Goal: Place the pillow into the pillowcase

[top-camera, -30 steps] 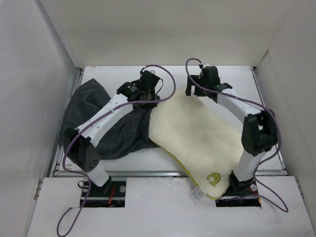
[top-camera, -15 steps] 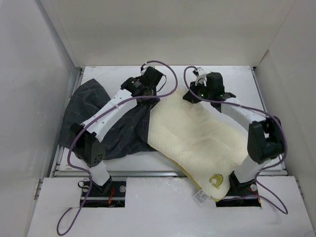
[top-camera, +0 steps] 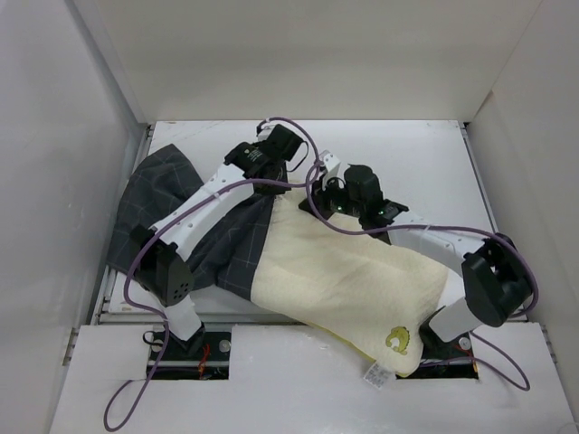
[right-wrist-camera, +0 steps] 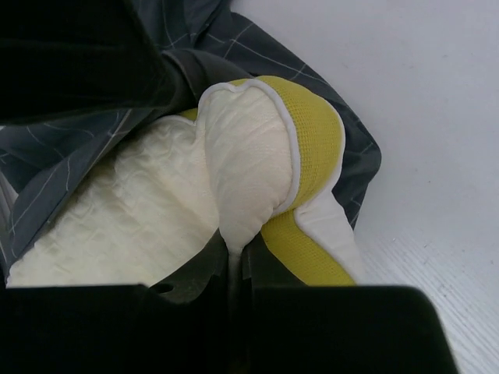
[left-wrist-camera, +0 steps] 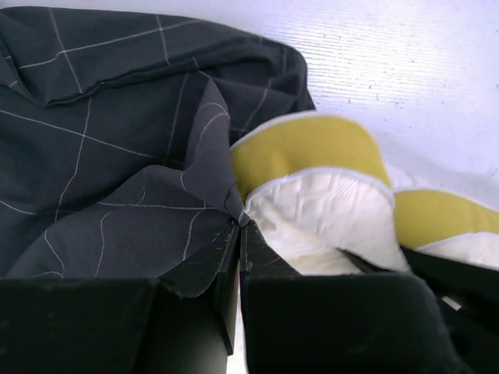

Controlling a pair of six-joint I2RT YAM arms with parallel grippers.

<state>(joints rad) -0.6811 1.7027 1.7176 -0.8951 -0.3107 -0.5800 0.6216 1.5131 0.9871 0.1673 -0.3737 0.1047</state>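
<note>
Now my left claw [left-wrist-camera: 238,234] is pinched on the pillowcase [left-wrist-camera: 101,156] hem, lifting its mouth open on the left, while my right claw [right-wrist-camera: 236,261] grips the pillow [right-wrist-camera: 156,210] by its far corner, right at that mouth, to feed it inside.

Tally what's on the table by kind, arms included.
Pillow: 1
Pillowcase: 1
Arms: 2 (left arm, jaws shut on the Pillowcase; right arm, jaws shut on the Pillow)
Total: 4

The white table [top-camera: 434,154] carries the grey pillowcase [top-camera: 154,201] and the cream pillow [top-camera: 335,280], touching.
</note>
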